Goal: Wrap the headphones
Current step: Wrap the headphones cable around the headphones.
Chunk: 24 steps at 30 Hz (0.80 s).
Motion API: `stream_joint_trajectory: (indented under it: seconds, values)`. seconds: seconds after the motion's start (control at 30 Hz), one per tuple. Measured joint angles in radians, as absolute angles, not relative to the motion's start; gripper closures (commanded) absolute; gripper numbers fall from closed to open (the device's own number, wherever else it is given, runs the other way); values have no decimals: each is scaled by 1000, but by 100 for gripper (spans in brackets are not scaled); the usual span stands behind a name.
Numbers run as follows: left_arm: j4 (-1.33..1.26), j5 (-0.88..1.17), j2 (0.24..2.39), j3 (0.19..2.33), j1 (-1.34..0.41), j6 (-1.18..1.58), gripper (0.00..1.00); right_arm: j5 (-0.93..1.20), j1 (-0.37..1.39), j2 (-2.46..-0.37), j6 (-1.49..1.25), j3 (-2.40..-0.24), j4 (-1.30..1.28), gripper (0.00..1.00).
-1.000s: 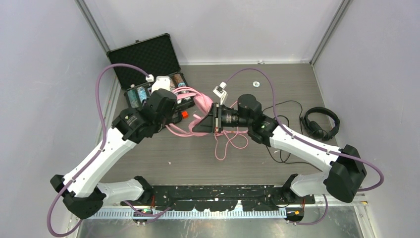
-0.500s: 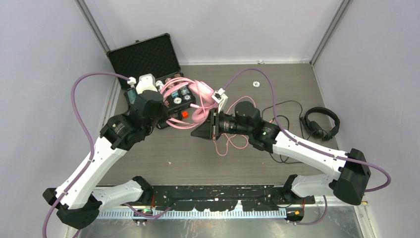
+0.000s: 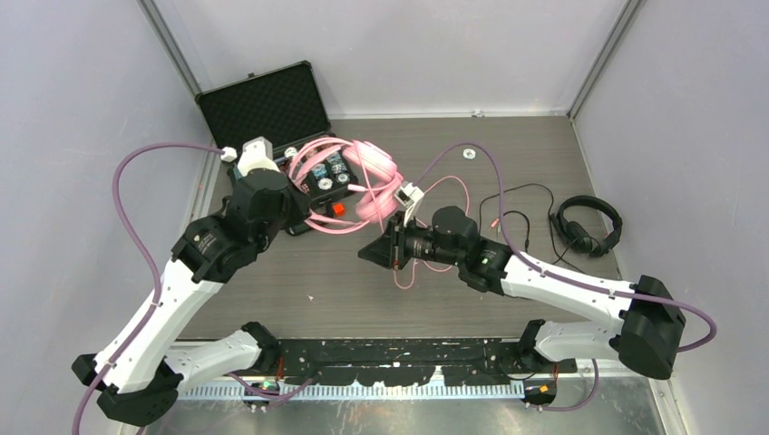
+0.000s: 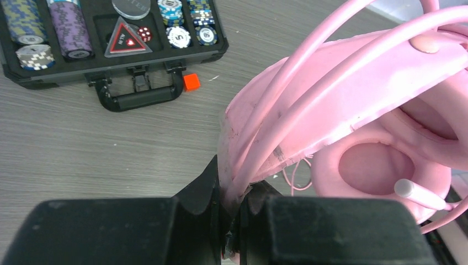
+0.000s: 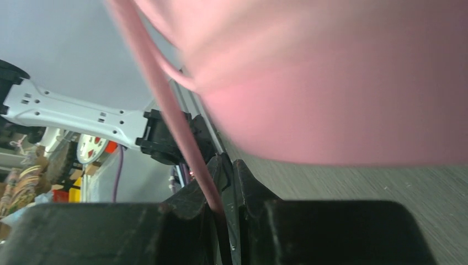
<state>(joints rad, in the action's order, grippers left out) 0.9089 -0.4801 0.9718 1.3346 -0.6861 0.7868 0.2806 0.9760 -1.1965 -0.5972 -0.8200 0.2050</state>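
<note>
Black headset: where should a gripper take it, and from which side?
Likely the headband at the top of its arch, from straight above, fingers straddling it. The black headset lies flat; the band is thin with open space inside, the cups bulkier. Its cable trails left, so stay off that side.

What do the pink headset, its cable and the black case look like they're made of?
The pink headset looks like hard plastic with a smooth, slightly glossy skin; its puffy ear cushion seems padded leatherette. The pink cable looks like a smooth rubbery sheath. The case shows dimpled black foam in the lid; its shell I cannot tell.
</note>
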Motion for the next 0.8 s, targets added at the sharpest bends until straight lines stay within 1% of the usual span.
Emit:
stream_joint_trajectory:
  seconds: [0.27,0.47,0.8]
  values:
    - [905,-443,942,1335,-685,855,100,229,976,-1200,-531,-663,434,79]
    - [866,-419,940,1334,-685,895,100,210,979,-1268,-486,-570,643,77]
    - [856,-412,935,1335,-685,916,100,203,979,-1349,-481,-467,908,78]
